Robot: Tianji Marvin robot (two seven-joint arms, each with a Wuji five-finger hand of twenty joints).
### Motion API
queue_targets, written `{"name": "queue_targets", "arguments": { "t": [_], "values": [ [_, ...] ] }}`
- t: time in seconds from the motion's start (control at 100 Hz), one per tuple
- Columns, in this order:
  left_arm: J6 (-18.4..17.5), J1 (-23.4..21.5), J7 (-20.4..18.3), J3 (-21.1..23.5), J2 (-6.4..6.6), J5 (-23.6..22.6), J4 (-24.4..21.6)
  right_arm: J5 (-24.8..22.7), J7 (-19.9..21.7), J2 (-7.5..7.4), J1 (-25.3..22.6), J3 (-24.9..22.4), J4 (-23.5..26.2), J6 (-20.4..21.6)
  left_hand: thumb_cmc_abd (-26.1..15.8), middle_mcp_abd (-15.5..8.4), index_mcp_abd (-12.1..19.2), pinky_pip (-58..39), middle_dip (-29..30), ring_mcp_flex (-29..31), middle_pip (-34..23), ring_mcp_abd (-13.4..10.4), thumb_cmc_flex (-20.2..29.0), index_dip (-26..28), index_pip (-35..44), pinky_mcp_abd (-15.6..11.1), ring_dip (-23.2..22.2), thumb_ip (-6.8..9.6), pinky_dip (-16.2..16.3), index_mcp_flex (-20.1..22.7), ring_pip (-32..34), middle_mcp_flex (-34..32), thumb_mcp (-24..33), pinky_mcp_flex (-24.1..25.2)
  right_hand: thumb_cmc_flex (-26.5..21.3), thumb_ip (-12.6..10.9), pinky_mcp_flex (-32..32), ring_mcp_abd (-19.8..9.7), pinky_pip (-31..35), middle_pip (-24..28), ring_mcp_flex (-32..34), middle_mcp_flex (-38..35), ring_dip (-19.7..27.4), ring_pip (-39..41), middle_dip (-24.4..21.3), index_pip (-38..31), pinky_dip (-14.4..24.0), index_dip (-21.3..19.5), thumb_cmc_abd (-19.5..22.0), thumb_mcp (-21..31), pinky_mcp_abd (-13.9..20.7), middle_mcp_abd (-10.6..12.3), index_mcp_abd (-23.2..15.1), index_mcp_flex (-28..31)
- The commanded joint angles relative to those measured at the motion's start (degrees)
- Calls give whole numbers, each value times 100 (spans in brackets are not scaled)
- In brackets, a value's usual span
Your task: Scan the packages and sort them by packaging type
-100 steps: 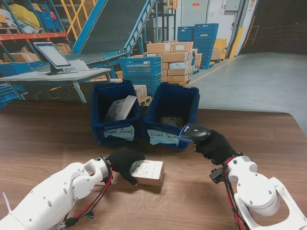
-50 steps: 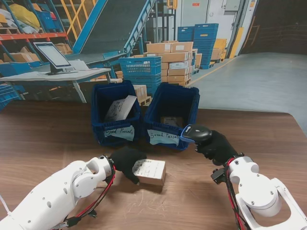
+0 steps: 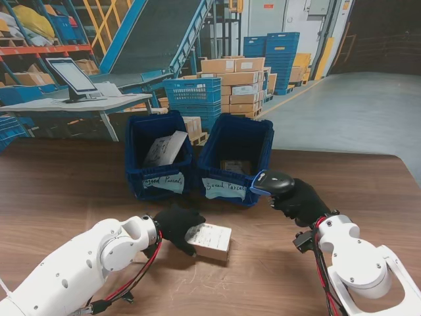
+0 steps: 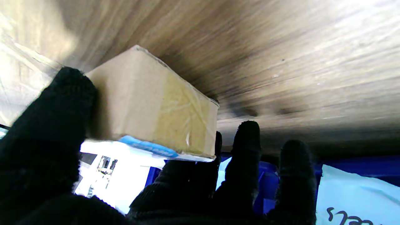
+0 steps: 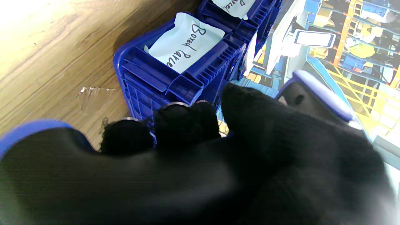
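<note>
A small cardboard box (image 3: 210, 241) with a white shipping label on top is resting on the table near me, left of centre. My left hand (image 3: 176, 224), in a black glove, is opening around it; the left wrist view shows the box (image 4: 150, 109) between thumb and fingers (image 4: 247, 147). My right hand (image 3: 299, 201) is shut on a black and blue barcode scanner (image 3: 271, 182), whose head points left toward the box. The scanner (image 5: 315, 100) also shows past the glove in the right wrist view.
Two blue crates stand side by side farther from me: the left crate (image 3: 158, 181) labelled bagged parcels holds a white bag, the right crate (image 3: 230, 184) labelled boxed parcels (image 5: 184, 43) holds a small box. The brown wooden table (image 3: 66, 191) stretches to both sides.
My left hand has moved the box a little to the right and nearer to me. The right hand with the scanner has drifted slightly right.
</note>
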State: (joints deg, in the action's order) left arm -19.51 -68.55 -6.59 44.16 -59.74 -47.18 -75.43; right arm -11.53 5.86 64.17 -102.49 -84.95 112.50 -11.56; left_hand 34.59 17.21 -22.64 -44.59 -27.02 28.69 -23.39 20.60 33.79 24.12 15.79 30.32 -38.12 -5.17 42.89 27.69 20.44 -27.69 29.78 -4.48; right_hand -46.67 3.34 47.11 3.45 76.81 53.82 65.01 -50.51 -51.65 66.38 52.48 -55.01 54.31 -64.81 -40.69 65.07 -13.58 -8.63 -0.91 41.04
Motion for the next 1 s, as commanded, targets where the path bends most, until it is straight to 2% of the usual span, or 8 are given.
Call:
{"name": "queue_targets", "arguments": {
  "t": [0.0, 0.08, 0.2, 0.29, 0.47, 0.63, 0.76, 0.99],
  "values": [
    [21, 8, -58, -17, -3, -38, -73, -16, 82, 15, -32, -7, 77, 7, -949, -7, 576, 159, 117, -219, 145, 189, 102, -188, 136, -31, 133, 229, -32, 280, -183, 295, 385, 132, -565, -115, 74, -5, 391, -49, 147, -49, -122, 208, 56, 1, 152, -2, 377, 688, -21, -158, -334, 237],
    [42, 5, -198, -20, 16, -11, -137, -17, 84, 15, -34, -14, 88, -1, -1036, 24, 479, 423, 282, -488, 360, 197, -32, -375, -340, -84, 327, 182, -39, 90, -393, 597, 105, 259, -567, -112, 67, 5, 389, -51, 145, -48, -121, 211, 57, 0, 152, -4, 372, 687, -22, -165, -329, 238],
    [79, -11, -264, -33, 40, -86, -215, -29, 88, 14, -37, -23, 108, -10, -1222, 42, 309, 1044, 621, -985, 769, 240, -125, -768, -1172, -143, 861, 155, -115, -293, -904, 1108, -430, 448, -567, -109, 61, 5, 384, -52, 143, -47, -118, 210, 58, 2, 152, -5, 377, 689, -13, -160, -330, 238],
    [148, -31, -197, -63, 45, -239, -251, -37, 79, 15, -43, -27, 124, -11, -1280, 73, 166, 1263, 740, -1180, 918, 265, -229, -878, -1403, -151, 1015, 135, -136, -562, -1073, 1319, -613, 544, -569, -110, 64, 21, 388, -52, 144, -49, -117, 213, 58, 0, 154, -6, 372, 691, -21, -157, -325, 240],
    [278, -38, -329, -143, 67, -264, -338, -56, 86, 12, -62, -42, 155, -5, -1364, 177, -57, 1589, 825, -1402, 1077, 260, -294, -994, -1552, -203, 1141, 123, -154, -912, -1218, 1640, -862, 651, -572, -108, 68, 12, 386, -52, 144, -52, -114, 210, 58, 4, 153, -7, 375, 691, -20, -161, -327, 240],
    [338, -41, -461, -183, 80, -211, -399, -76, 86, 11, -74, -58, 183, -19, -1429, 200, -44, 1695, 868, -1471, 1158, 253, -270, -1019, -1537, -234, 1181, 126, -135, -887, -1269, 1668, -959, 674, -572, -108, 68, 9, 385, -53, 148, -50, -113, 211, 58, 6, 153, -7, 373, 691, -25, -167, -327, 238],
    [352, -61, -342, -172, 63, -272, -413, -130, 146, -8, -57, -48, 189, -17, -1475, 147, -10, 1742, 869, -1406, 1148, 234, -215, -1016, -1489, -234, 1196, 137, -113, -783, -1249, 1572, -1027, 610, -567, -110, 70, 25, 386, -53, 153, -53, -113, 216, 57, 6, 153, -8, 374, 693, -12, -159, -333, 240],
    [463, -307, -171, 199, 15, -277, -669, -367, 428, -91, 8, 7, 217, 50, -1510, 100, 87, 1800, 836, -1346, 1082, 213, -137, -1003, -1445, -223, 1195, 163, -91, -701, -1209, 1484, -1086, 587, -555, -115, 65, -5, 380, -52, 149, -51, -108, 208, 56, 9, 150, -11, 384, 693, 0, -143, -342, 235]
  ]
}}
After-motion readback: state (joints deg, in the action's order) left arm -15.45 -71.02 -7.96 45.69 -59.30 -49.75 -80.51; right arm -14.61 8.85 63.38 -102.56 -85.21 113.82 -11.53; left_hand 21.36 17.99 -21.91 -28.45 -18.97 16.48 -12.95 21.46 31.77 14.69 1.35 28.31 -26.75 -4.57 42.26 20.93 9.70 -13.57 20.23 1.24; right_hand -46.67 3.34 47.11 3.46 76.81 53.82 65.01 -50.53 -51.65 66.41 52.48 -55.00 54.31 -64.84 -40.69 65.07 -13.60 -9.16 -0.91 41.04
